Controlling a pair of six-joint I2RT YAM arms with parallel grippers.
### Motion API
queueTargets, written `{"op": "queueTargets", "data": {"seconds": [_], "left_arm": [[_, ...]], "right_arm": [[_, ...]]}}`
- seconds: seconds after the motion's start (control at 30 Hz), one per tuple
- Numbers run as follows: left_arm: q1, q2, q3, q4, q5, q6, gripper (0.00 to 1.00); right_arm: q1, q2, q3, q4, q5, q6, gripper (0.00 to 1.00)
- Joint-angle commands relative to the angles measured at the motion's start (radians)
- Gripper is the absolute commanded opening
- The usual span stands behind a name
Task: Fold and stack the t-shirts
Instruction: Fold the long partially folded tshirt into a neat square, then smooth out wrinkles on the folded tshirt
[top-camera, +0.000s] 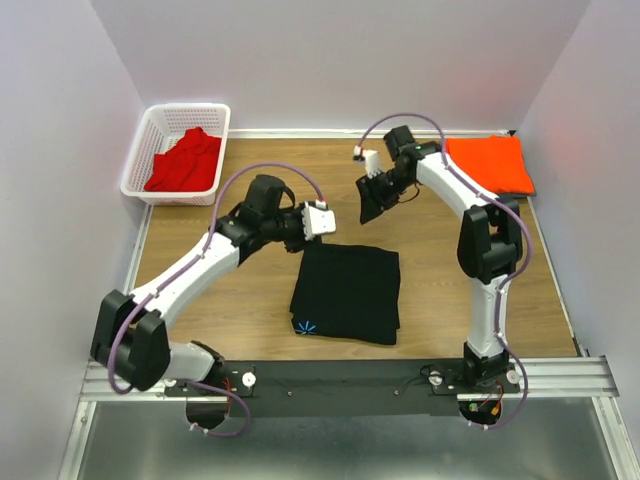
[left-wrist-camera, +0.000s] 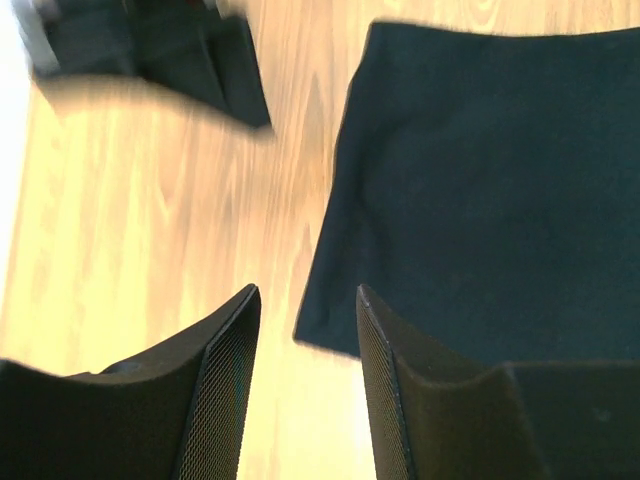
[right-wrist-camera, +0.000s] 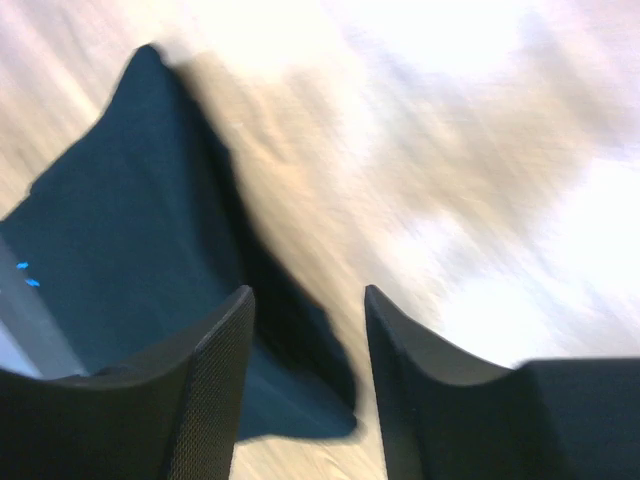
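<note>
A black t-shirt (top-camera: 346, 290) lies folded into a flat rectangle in the middle of the wooden table. An orange t-shirt (top-camera: 490, 163) lies folded at the back right. A red t-shirt (top-camera: 185, 160) sits crumpled in the white basket. My left gripper (top-camera: 318, 235) hovers over the black shirt's far left corner, open and empty; in the left wrist view the left gripper (left-wrist-camera: 306, 292) frames the black t-shirt's (left-wrist-camera: 490, 190) corner. My right gripper (top-camera: 375, 205) hangs just beyond the shirt's far edge, open and empty. In the right wrist view, the right gripper (right-wrist-camera: 308, 292) is above the black t-shirt (right-wrist-camera: 110, 250).
The white mesh basket (top-camera: 150, 135) stands at the back left corner. White walls close in the table on three sides. The two grippers are close together over the table's middle; the right gripper (left-wrist-camera: 150, 50) shows in the left wrist view.
</note>
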Motion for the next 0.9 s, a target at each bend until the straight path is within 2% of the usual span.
{"op": "queueTargets", "data": {"seconds": [0.0,0.27,0.53,0.87], "left_arm": [[0.111,0.100,0.082,-0.101,0.164,-0.091,0.52],[0.270,0.416,0.256,-0.240,0.316,-0.091,0.52],[0.286,0.595,0.377,-0.340,0.332,-0.046,0.52],[0.286,0.703,0.393,-0.347,0.361,-0.043,0.52]], "right_arm": [[-0.082,-0.045,0.058,-0.112,0.082,-0.046,0.58],[-0.110,-0.134,-0.184,-0.136,0.054,-0.143,0.56],[-0.112,-0.101,-0.269,-0.104,0.051,-0.192,0.56],[-0.112,-0.077,-0.300,-0.092,0.010,-0.208,0.52]]}}
